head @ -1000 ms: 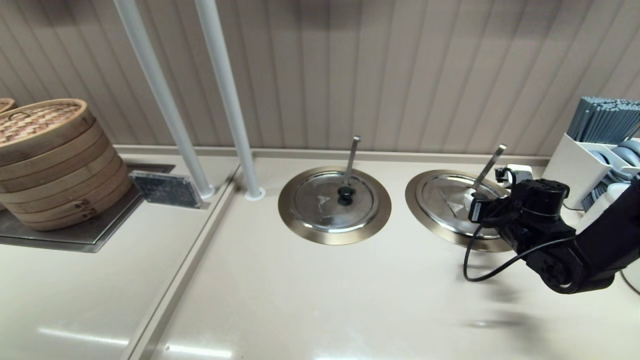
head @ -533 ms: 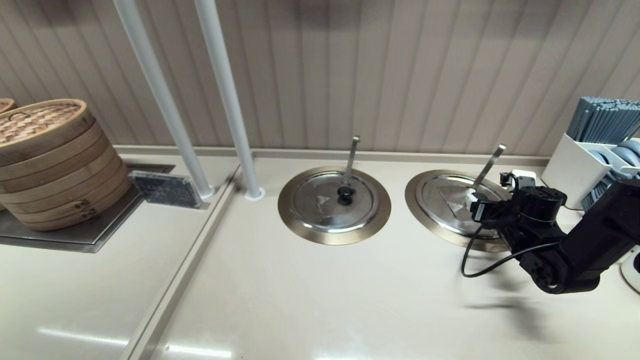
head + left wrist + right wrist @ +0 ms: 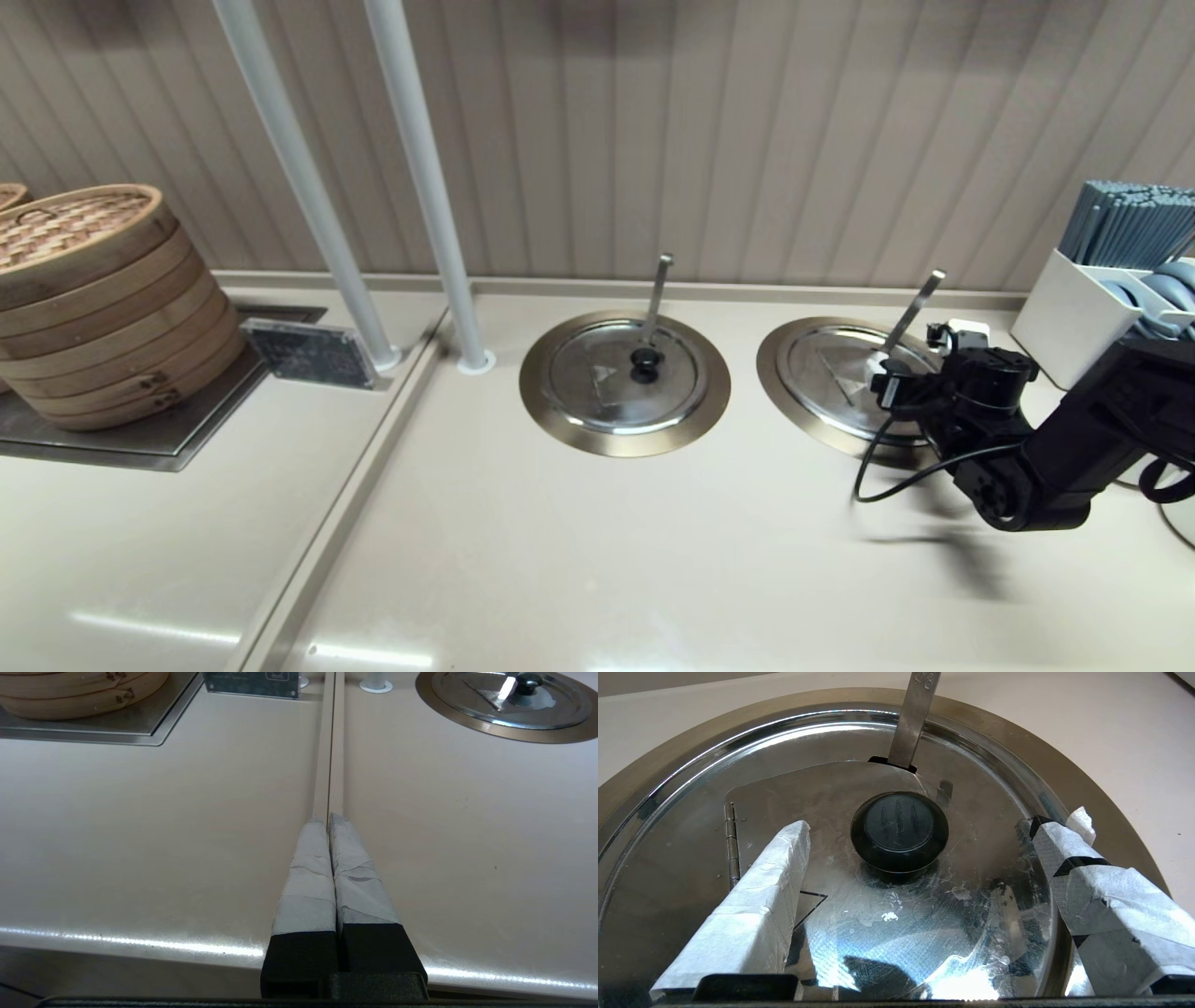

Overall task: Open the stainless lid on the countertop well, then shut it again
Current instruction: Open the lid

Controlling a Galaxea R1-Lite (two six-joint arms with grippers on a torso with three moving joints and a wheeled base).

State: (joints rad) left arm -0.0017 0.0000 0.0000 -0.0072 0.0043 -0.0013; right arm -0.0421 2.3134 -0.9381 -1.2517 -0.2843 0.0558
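I see a stack of round bamboo steamer baskets (image 3: 89, 299) on a flat steel tray (image 3: 140, 443), a small dark placard (image 3: 310, 353) beside it, two white poles (image 3: 411, 168), the twin steel lid (image 3: 624, 375), and a white cutlery holder (image 3: 1088, 313).

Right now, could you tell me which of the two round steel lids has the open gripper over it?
The stainless lid with the diagonally leaning ladle handle: the right gripper hangs over its black knob. The twin lid stands apart.
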